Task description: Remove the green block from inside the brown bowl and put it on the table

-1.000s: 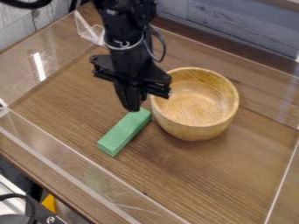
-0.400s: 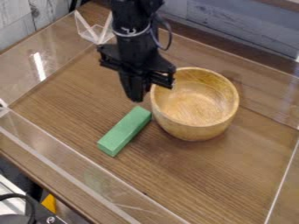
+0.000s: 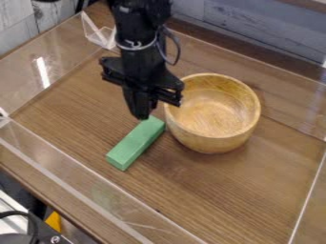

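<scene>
The single camera view looks down at an angle on the table, a dark brown wood-grain top with clear acrylic walls standing along its edges. The green block lies flat on the table, outside the brown bowl, just beside the bowl's left wall, its long side running diagonally from lower left to upper right. Whether its upper end touches the bowl's outer wall cannot be told from this angle. The bowl sits upright towards the right of the table's middle, its hollow showing only bare wood. The black arm comes down from the top of the frame, and its gripper points straight down over the block's upper end, close to the bowl's left rim. The fingers are closed together into one narrow tip and grip nothing; whether the tip touches the block's upper end or stands just above it cannot be told. Left of and in front of the block there is a broad stretch of bare table reaching to the near and left walls. To the right of the bowl a narrower strip of table runs to the right wall. Behind the bowl a band of table runs back to the far wall.
</scene>
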Robot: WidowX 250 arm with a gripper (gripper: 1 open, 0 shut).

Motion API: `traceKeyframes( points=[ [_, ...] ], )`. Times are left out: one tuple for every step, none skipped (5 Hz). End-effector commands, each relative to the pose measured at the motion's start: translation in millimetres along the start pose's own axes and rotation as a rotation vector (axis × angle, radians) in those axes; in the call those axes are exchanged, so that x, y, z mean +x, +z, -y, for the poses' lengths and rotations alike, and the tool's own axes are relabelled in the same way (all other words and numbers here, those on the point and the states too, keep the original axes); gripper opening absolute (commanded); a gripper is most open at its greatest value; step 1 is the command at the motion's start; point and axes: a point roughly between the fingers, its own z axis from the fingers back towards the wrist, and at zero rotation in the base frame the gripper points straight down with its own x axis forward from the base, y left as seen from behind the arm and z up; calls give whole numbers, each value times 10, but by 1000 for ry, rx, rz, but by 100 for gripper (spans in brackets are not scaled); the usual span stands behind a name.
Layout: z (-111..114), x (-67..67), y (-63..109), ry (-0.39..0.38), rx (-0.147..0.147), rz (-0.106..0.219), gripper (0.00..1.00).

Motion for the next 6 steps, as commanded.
traceKeyframes(
  points=[
    [26,127,141,-30,-1,30,0],
    [77,120,85,45,14,20,0],
    [109,119,36,122,28,12,0],
    [81,124,81,167,39,5,0],
    [55,133,137,211,47,-2,100],
    [124,153,163,219,51,-9,0]
  ],
)
